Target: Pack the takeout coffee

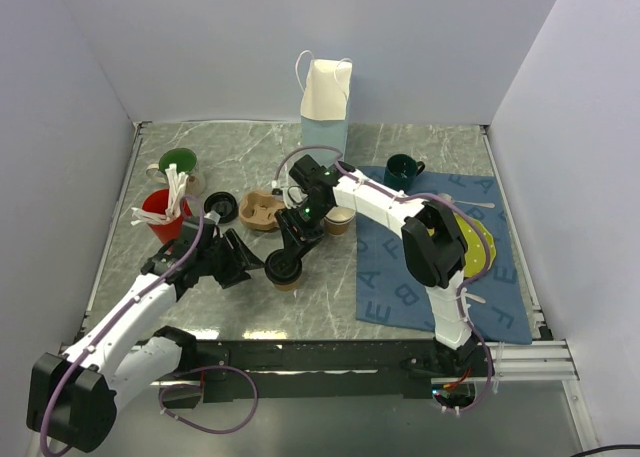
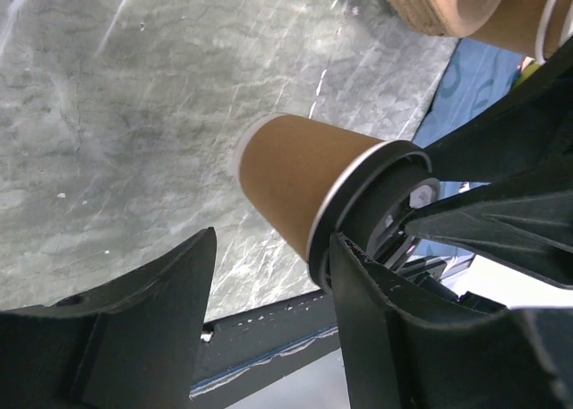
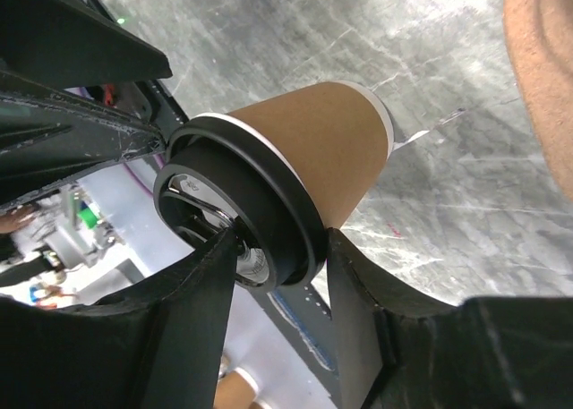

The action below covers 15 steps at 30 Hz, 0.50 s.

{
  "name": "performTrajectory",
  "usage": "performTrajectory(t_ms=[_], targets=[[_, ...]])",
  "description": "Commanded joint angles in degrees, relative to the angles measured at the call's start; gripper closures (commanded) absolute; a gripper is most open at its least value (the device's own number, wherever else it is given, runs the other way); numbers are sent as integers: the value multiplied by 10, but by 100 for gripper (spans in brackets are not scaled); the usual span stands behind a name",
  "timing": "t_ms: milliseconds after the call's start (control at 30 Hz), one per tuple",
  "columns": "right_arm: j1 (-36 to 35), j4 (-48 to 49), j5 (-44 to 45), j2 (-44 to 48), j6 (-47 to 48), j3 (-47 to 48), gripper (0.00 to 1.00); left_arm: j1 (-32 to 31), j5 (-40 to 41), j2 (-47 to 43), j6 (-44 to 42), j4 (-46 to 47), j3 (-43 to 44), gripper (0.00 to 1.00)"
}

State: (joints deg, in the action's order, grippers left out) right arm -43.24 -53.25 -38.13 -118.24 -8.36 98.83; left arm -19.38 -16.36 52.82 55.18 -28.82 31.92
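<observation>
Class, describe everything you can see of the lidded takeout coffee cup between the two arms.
The takeout coffee is a small tan paper cup with a white base edge and a black plastic lid pressed on over its rim. It seems to stand lid-up on the marbled table. The right end effector is closing on the lid; the left end effector brackets the cup, open, one finger touching the lid.

Our right arm folds leftward, right gripper (image 3: pixel 279 239) closing on the coffee cup (image 3: pixel 313 149); our left arm stretches forward, left gripper (image 1: pixel 250 267) spread wide.
</observation>
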Motion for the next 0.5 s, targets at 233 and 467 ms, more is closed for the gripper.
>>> performTrajectory(t_ms=[233, 467], targets=[[-1, 38, 11, 8, -11, -36, 56, 0, -12, -25, 21, 74, -56, 43], [-1, 45, 27, 9, -11, -57, 62, 0, 19, 12, 27, 43, -62, 58]])
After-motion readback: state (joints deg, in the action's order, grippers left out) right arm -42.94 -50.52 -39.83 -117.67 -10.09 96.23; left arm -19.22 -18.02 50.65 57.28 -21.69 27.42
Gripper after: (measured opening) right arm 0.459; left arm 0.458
